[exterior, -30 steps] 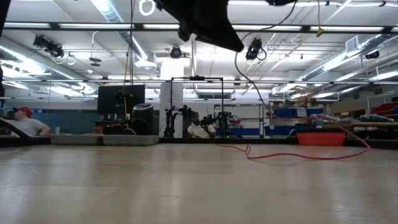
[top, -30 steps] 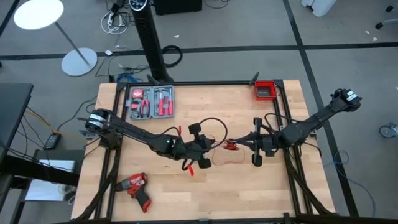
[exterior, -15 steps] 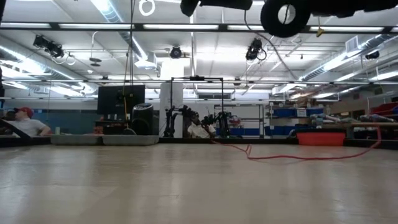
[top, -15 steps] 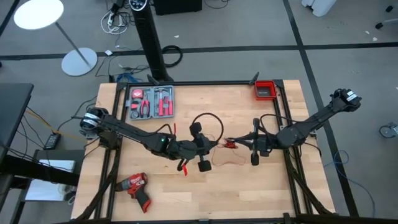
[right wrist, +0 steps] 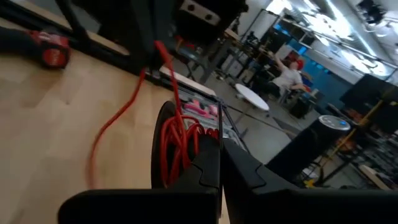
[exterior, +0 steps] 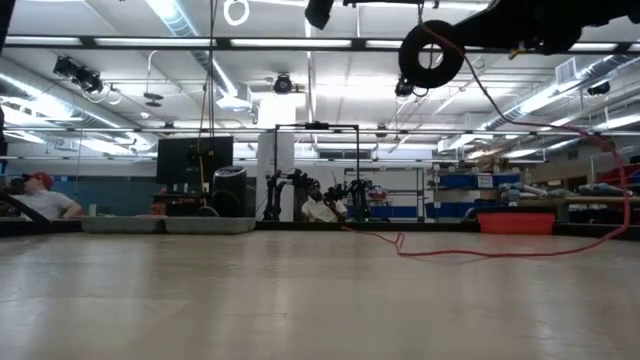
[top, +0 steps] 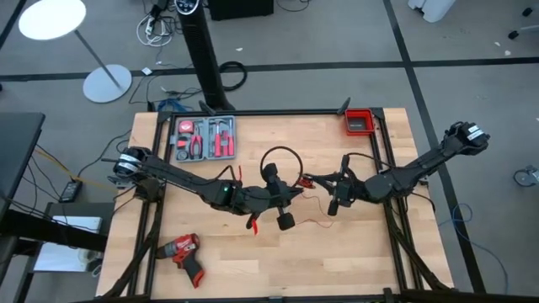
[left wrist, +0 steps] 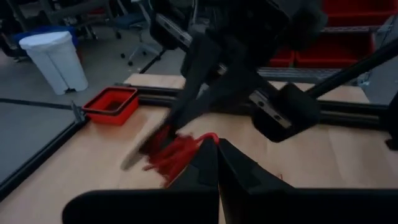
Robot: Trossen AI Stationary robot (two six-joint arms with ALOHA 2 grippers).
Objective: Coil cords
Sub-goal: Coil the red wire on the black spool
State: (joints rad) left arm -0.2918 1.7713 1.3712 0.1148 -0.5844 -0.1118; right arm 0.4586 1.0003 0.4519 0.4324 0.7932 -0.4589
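The red cord is a thin wire wound into a small coil [top: 307, 180], held in the air above the table's middle. Its loose tail [exterior: 610, 190] hangs down and trails across the wood [exterior: 450, 250]. My right gripper [right wrist: 221, 149] is shut on the coil. My left gripper [left wrist: 217, 149], facing it at close range, is shut on a strand that leaves the coil. A dark ring [right wrist: 155, 143] edges the red loops; I cannot tell what it is. A black cable loop [top: 282, 155] arches above my left wrist; whether it is a task cord I cannot tell. My left gripper pinches a single strand of the red wire [left wrist: 202, 140] between its two fingers, right beside the coil. The fingers come roughly level from the table's left. The strand is clear of the table. My right gripper pinches several loops of the red coil [right wrist: 185, 144] between its two fingers, coming level from the table's right. The coil is lifted clear of the table. A strand [right wrist: 163, 68] rises from it to the left gripper, and the tail hangs down to the wood.
An open tool case [top: 205, 139] lies at the far left, a red drill [top: 185, 252] at the near left and a red bin [top: 359, 122] at the far right corner. Bare wood stretches along the near edge. People sit in the room behind [exterior: 40, 195].
My left gripper has risen, rolled and edged toward the right gripper. My right gripper has swung toward the left one and sunk a little. The coil has shifted toward the far edge. More of the tail has been drawn up off the table on the right.
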